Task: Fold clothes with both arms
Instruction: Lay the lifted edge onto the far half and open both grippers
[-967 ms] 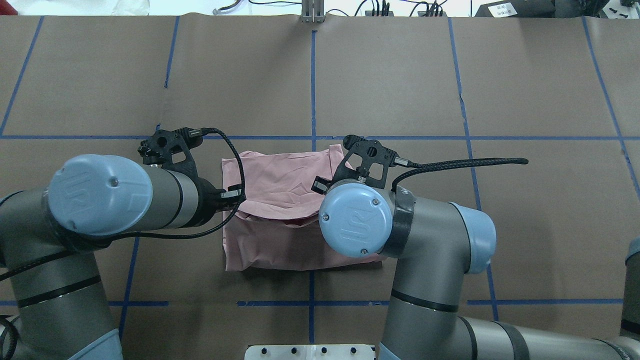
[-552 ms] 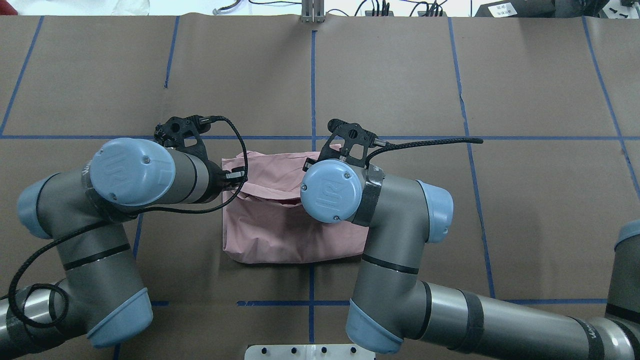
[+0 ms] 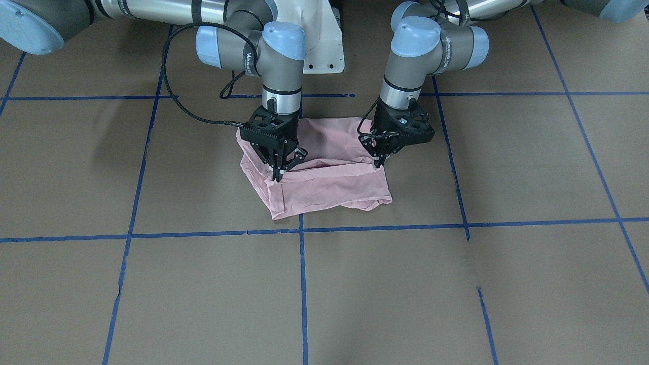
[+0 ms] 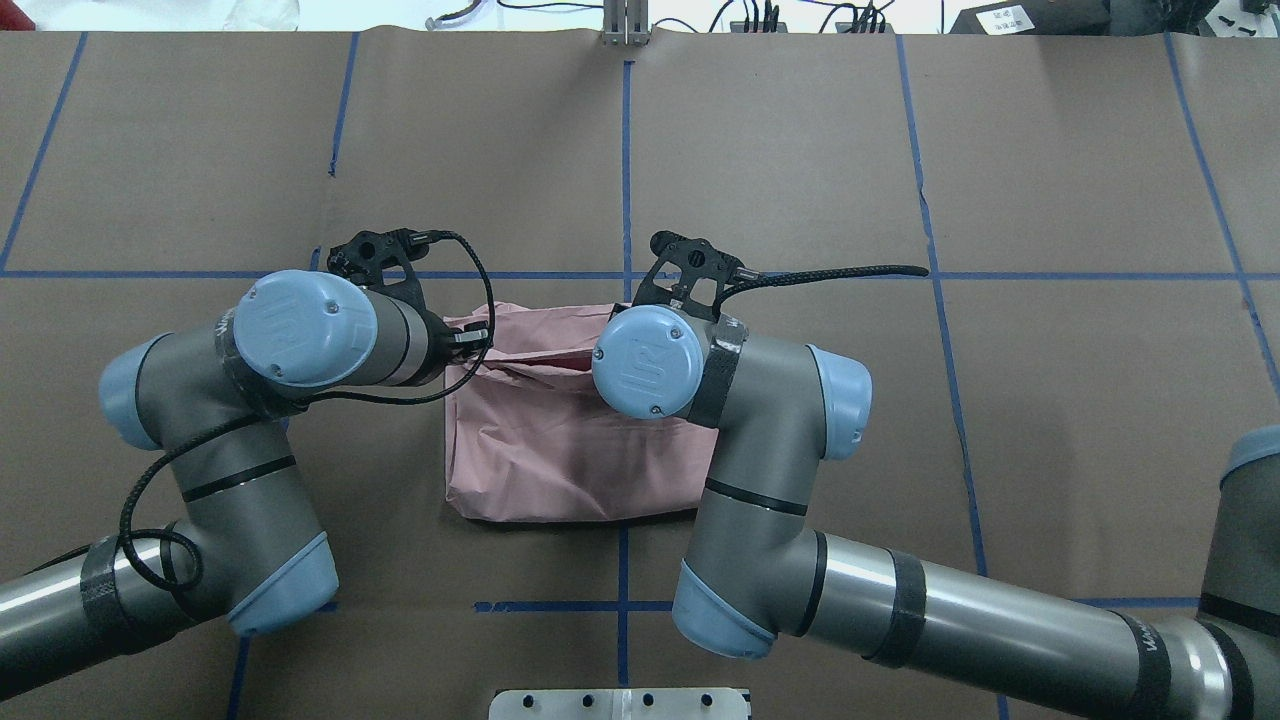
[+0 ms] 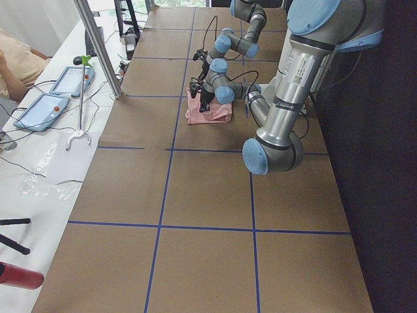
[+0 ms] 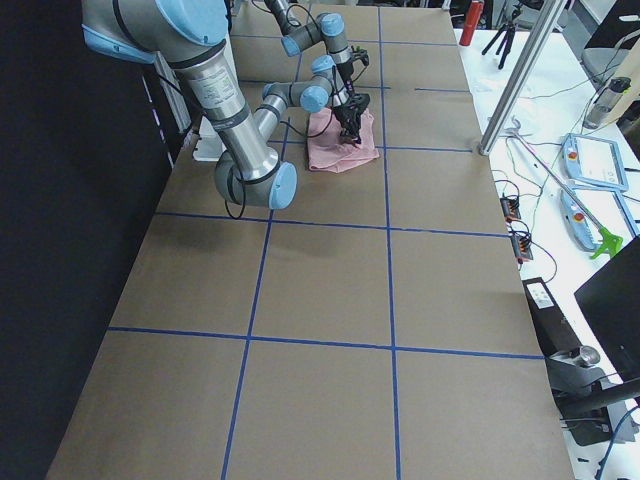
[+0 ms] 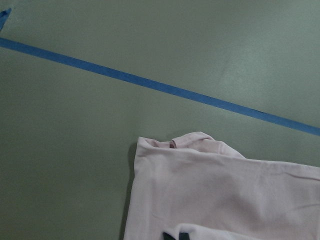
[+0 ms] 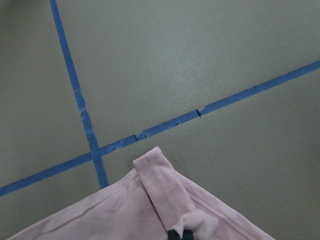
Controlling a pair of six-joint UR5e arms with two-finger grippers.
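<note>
I see the left gripper (image 3: 378, 161) and right gripper (image 3: 279, 175) each clamped tight on a folded edge of the pink T-shirt (image 3: 329, 187). It lies doubled on the table (image 3: 456, 284).

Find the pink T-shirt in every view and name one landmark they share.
Front-facing: T-shirt at centre, slightly above middle.
Overhead: T-shirt at centre, slightly left.
Exterior left: T-shirt small, upper centre.
Exterior right: T-shirt small, upper centre.
Left wrist: T-shirt lower right.
Right wrist: T-shirt along bottom edge.
Landmark: blue tape line beside the T-shirt's edge farthest from the robot, in all six.
</note>
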